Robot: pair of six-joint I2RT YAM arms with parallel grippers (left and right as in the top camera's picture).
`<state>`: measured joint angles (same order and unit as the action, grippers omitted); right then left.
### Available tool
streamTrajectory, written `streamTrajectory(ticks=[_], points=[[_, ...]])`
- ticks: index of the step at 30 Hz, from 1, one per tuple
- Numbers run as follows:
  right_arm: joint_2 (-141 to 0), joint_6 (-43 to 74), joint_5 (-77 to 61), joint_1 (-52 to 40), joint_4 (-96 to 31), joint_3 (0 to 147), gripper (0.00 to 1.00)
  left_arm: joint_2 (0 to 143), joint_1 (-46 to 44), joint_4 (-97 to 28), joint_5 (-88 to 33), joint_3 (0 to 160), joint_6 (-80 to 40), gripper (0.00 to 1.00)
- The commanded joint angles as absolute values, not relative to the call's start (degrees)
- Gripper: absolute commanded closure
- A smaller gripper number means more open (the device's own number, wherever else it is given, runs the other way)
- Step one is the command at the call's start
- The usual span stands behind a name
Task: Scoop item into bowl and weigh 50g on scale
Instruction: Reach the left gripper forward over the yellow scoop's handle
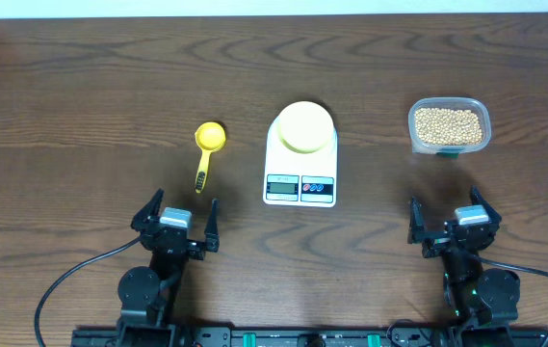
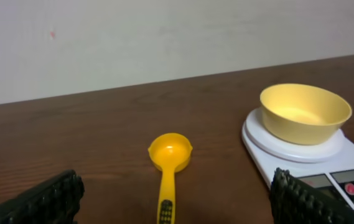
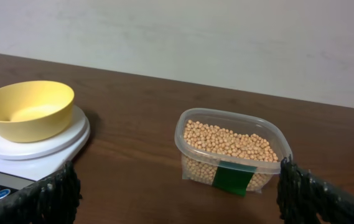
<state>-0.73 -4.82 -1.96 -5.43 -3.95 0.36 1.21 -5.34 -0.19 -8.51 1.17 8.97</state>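
Both grippers are seen spread wide and empty, near the front table edge: left gripper (image 1: 185, 202) just in front of the yellow scoop (image 1: 206, 152), right gripper (image 1: 444, 200) in front of the clear tub (image 1: 486, 135). The beans (image 1: 447, 125) are all held in the tub, on the right of the table (image 1: 81, 116). None are seen in the bowl (image 1: 303, 126), which is set on the scale (image 1: 300, 189) mid-table. Scooping is judged not yet begun.

Risks:
- The scoop handle lies flat and thin, so the pinch can be missed or the scoop skidded away.
- The tub looks light and can be pushed or tipped when dug into, unless braced.
- Round beans can be spilled in transfer and rolled off.
- The bowl sits loose on the scale and can be knocked or shifted.
- The target weight is easily overshot by a full scoop.
- The display digits cannot be read.
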Motion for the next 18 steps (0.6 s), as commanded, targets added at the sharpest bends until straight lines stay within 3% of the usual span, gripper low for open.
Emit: streamTrajectory(ticks=[1, 7, 18], points=[[-0.4, -4.8, -2.5, -5.7, -4.1, 0.3, 0.01, 1.4, -5.0, 3.5, -6.2, 0.2, 9.6, 0.02], [-0.4, -4.8, -2.5, -5.7, -4.1, 0.3, 0.01, 1.4, -5.0, 10.5, -6.1, 0.4, 9.5, 0.02], [-0.4, -4.8, -2.5, -5.7, -4.1, 0.3, 0.01, 4.9, -5.0, 10.6, -3.3, 9.5, 8.5, 0.02]])
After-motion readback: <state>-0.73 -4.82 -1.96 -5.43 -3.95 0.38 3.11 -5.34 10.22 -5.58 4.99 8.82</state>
